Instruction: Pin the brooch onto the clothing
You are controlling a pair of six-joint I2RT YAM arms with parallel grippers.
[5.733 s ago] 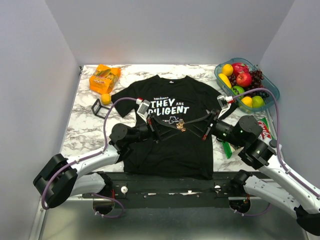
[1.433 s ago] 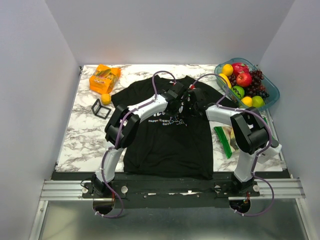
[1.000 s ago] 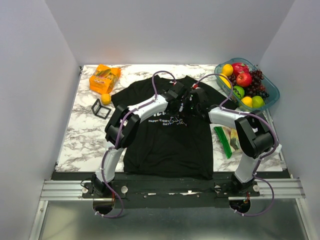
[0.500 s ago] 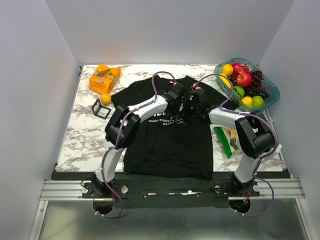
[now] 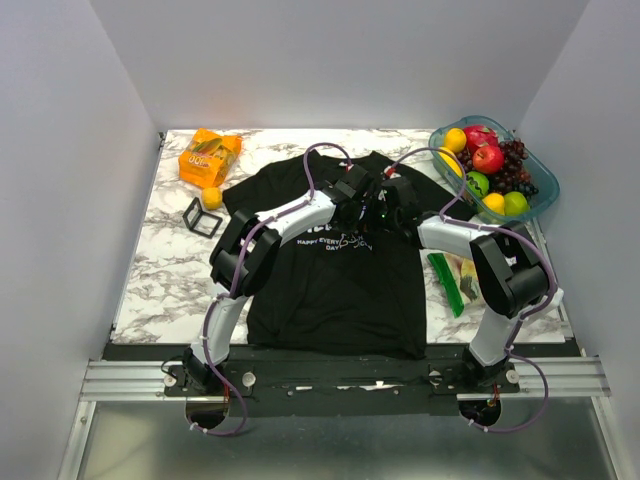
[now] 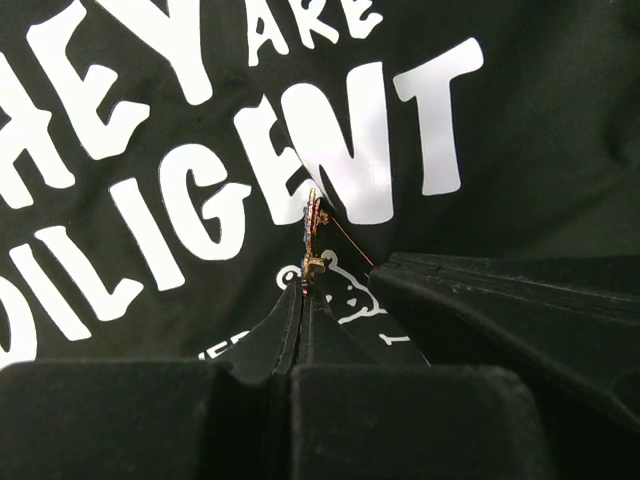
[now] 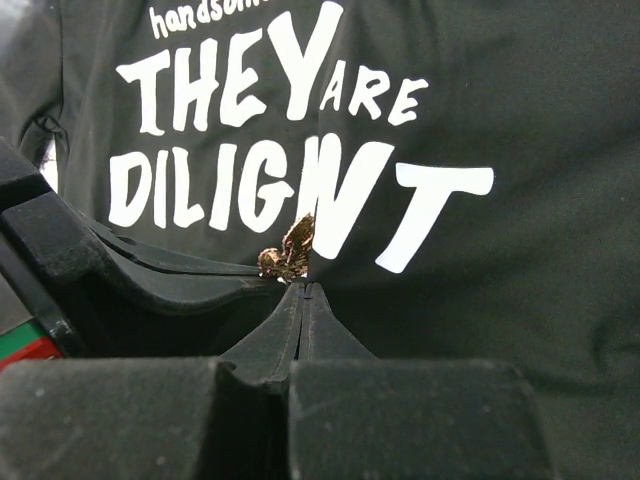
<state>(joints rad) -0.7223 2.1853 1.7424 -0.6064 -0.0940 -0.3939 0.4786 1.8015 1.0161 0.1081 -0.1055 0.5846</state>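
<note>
The T-shirt lay on the table; over its chest my left gripper and right gripper sat tip to tip, the brooch between them. A fruit bowl sat back-right.

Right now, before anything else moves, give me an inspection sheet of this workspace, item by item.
Surface: marble table, no spills seen.
Job's things: black T-shirt laid flat, print up; gold brooch above the lettering, at the gripper tips.
Clutter: orange snack pack, orange ball and wire-frame cube beside the shirt on the left arm's side; fruit container and green packet on the right arm's side.
Grippers: left gripper and right gripper both shut, tips meeting on the brooch.
Cables: purple cables loop over the shirt's collar area.
Surroundings: grey walls; metal rail at the near edge.
</note>
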